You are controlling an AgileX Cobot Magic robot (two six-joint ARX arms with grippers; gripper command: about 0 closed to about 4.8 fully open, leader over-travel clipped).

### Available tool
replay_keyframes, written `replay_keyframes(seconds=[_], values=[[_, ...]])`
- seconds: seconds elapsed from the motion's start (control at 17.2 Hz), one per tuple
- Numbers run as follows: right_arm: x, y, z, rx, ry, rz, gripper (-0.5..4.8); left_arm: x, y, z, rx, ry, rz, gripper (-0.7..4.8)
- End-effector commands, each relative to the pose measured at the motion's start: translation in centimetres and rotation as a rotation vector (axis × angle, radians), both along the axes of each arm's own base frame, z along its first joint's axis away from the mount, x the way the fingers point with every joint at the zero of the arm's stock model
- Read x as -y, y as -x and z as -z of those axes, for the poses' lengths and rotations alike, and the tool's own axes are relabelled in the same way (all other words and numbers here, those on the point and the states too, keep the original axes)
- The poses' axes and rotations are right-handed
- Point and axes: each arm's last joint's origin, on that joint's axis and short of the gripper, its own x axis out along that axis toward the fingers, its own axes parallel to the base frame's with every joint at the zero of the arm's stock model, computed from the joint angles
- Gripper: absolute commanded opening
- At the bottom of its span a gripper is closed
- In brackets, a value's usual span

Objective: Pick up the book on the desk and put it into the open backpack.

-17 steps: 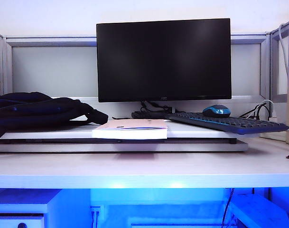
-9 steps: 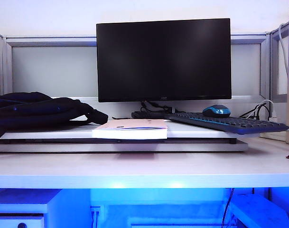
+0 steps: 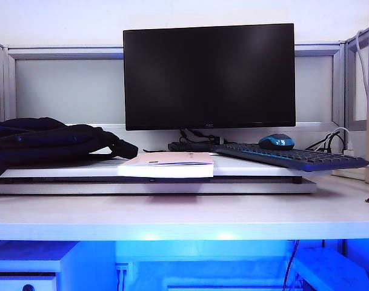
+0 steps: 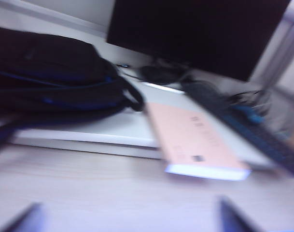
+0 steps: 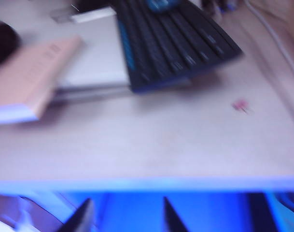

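- Book [image 3: 166,163]: pale pink cover with a thin blue line, white page edges, flat on the white raised board [image 3: 245,169], its front edge sticking a little over the board's front; untouched by any gripper.
- Backpack [image 3: 45,142]: black, soft, lying on the left end of the same board, one strap loop just beside the book's left corner; opening and lining not clearly visible.
- Desk [image 3: 184,215]: wide pale wood-grain top with thick front edge, carrying the board; blue light below it.
- On the right of the book: dark keyboard [image 3: 290,157], tilted, partly overhanging the board; blue mouse [image 3: 276,142] behind it; cables at the far right.
- Behind: large black monitor [image 3: 209,76], screen dark; grey partition panels and white wall.
- Both wrist views blurred; small print on the book's cover unreadable.
- Left gripper [image 4: 130,217]: high over the desk's front, well apart from the book; only two dark fingertips [image 4: 233,217] visible, cut off by the picture's edge, spread wide apart, holding nothing.
- Right gripper [image 5: 125,217]: beyond the desk's front edge, over the blue-lit space; fingertips [image 5: 84,217] partly apart, nothing between them.
- No arm visible in the exterior view.
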Motion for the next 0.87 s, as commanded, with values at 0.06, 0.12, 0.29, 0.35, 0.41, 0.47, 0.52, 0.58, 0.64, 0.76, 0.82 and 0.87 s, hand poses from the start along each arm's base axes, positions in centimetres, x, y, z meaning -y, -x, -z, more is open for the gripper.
replay_keyframes(seconds=[0.06,0.12,0.29,0.35,0.41,0.47,0.52,0.58,0.64,0.76,0.82,0.87], values=[[-0.1,-0.1,-1.4,0.107,-0.132,-0.013,2.91,0.3,0.3,-1.2,0.014,0.087,0.095,4.79],[-0.2,-0.1,-2.1,0.151,-0.157,-0.035,3.2,0.3,0.6,-2.5,0.074,0.087,0.108,4.79],[-0.2,0.2,-4.4,0.211,-0.159,-0.05,3.51,0.4,1.4,-4.9,0.138,0.11,0.112,4.79],[-0.2,0.3,-5.0,0.229,-0.159,-0.051,3.63,0.4,1.6,-5.4,0.148,0.12,0.112,4.79],[-0.1,0.5,-6.3,0.266,-0.16,-0.052,3.83,0.4,1.9,-6.2,0.163,0.145,0.116,4.79],[-0.1,0.8,-7.5,0.301,-0.16,-0.049,3.83,0.4,2.2,-6.9,0.174,0.171,0.118,4.79],[-0.1,1.1,-8.8,0.341,-0.161,-0.044,3.98,0.4,2.5,-7.6,0.181,0.216,0.114,4.79],[0.0,1.3,-9.6,0.363,-0.163,-0.036,4.12,0.4,2.6,-8.1,0.184,0.257,0.108,4.79],[0.0,1.8,-11.4,0.413,-0.164,-0.037,4.24,0.3,2.9,-9.2,0.211,0.381,0.123,4.79],[0.0,1.9,-13.1,0.428,-0.183,-0.048,4.35,0.3,2.7,-10.0,0.224,0.532,0.17,4.79],[-0.1,1.6,-14.4,0.41,-0.223,-0.076,4.62,0.3,2.2,-10.4,0.208,0.631,0.205,4.79],[-0.3,0.8,-15.9,0.374,-0.233,-0.119,4.69,0.2,1.6,-10.5,0.194,0.676,0.216,4.79]])
